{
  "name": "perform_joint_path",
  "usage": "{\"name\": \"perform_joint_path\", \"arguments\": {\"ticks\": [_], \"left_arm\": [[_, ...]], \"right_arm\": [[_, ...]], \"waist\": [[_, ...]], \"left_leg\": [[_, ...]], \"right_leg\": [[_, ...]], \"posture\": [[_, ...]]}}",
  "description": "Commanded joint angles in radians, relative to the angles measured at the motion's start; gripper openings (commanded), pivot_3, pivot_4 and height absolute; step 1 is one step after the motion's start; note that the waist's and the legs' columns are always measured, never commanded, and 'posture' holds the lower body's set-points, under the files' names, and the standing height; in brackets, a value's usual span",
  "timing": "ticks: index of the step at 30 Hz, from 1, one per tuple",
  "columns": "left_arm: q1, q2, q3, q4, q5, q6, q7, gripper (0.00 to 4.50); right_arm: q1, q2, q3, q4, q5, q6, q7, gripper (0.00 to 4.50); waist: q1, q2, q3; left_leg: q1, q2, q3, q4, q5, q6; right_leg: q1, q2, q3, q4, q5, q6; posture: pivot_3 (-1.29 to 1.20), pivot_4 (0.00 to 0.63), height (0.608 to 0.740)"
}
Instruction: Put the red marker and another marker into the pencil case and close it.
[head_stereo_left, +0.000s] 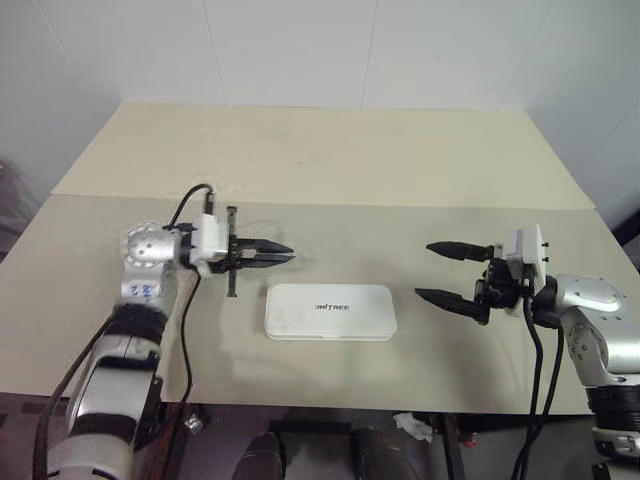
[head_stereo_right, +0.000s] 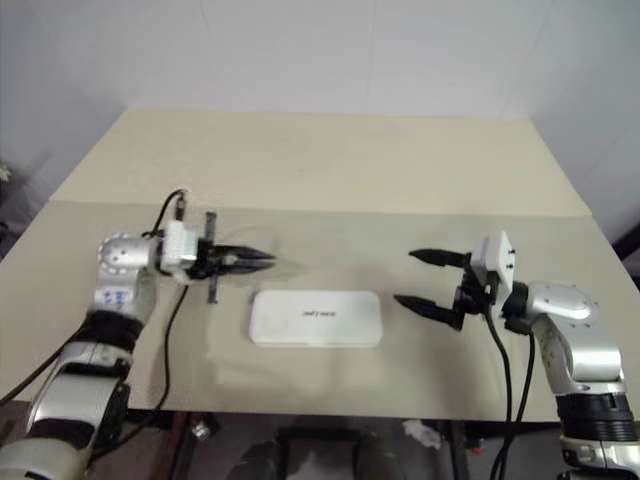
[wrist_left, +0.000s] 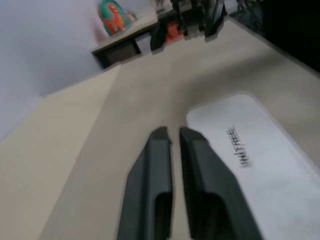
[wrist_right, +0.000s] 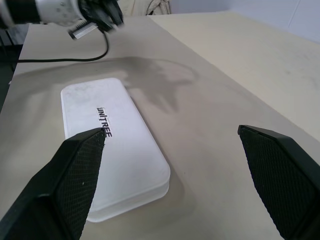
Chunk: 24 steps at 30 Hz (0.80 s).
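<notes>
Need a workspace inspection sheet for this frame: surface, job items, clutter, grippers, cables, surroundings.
Surface: beige table, a seam running across it beyond the case.
Job's things: white pencil case lies flat near the front edge, lid shut, lettering up. Markers: nothing seen.
Clutter: nothing seen on the table.
Grippers: left gripper beside the case's left end, fingers a narrow gap apart, holding nothing. Right gripper off the case's right end, open wide, empty.
Cables: black cable loops over the left wrist; black cables hang from the right wrist.
Surroundings: white walls; colourful object on a dark shelf past the table.
</notes>
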Motion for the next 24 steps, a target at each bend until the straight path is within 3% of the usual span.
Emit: {"name": "perform_joint_path", "arguments": {"ticks": [1,5,10,16,24], "left_arm": [[0.116,0.075,0.1,-0.241,-0.125,0.19,0.042,1.57],[0.245,0.115,0.182,-0.391,-0.21,0.316,0.06,2.95],[0.327,0.148,0.25,-0.428,-0.211,0.351,0.049,4.46],[0.456,0.233,0.318,-0.427,-0.171,0.363,0.006,4.46],[0.446,0.251,0.338,-0.384,-0.15,0.349,-0.001,4.46]], "right_arm": [[-0.048,-0.004,0.004,0.027,-0.01,-0.036,0.025,4.5],[-0.103,0.006,0.026,0.09,-0.026,-0.06,0.052,4.5],[-0.168,0.02,0.049,0.171,-0.044,-0.091,0.097,4.5],[-0.235,0.025,0.066,0.257,-0.066,-0.122,0.144,4.5],[-0.262,0.01,0.053,0.302,-0.063,-0.12,0.201,4.5]], "waist": [[-0.003,0.0,0.0],[-0.006,0.0,0.0],[0.0,0.0,0.0],[-0.001,0.0,0.0],[0.007,0.001,0.0]], "left_leg": [[0.001,0.0,0.0,0.0,0.0,0.0],[0.003,0.0,0.0,0.0,0.0,0.0],[0.003,0.0,0.0,0.0,0.0,0.0],[0.003,0.0,0.0,-0.006,0.0,-0.001],[0.001,0.001,0.001,-0.015,0.0,-0.001]], "right_leg": [[0.001,0.0,0.0,0.0,0.0,0.0],[0.003,0.0,-0.001,-0.001,-0.001,-0.002],[0.005,-0.001,-0.002,-0.003,-0.001,-0.003],[0.003,-0.002,-0.002,-0.007,-0.001,-0.004],[-0.003,-0.002,-0.003,-0.008,-0.003,-0.006]], "posture": [[0.0,0.15,0.74],[0.0,0.15,0.74],[0.0,0.15,0.74],[0.0,0.15,0.74],[0.0,0.15,0.74]]}}
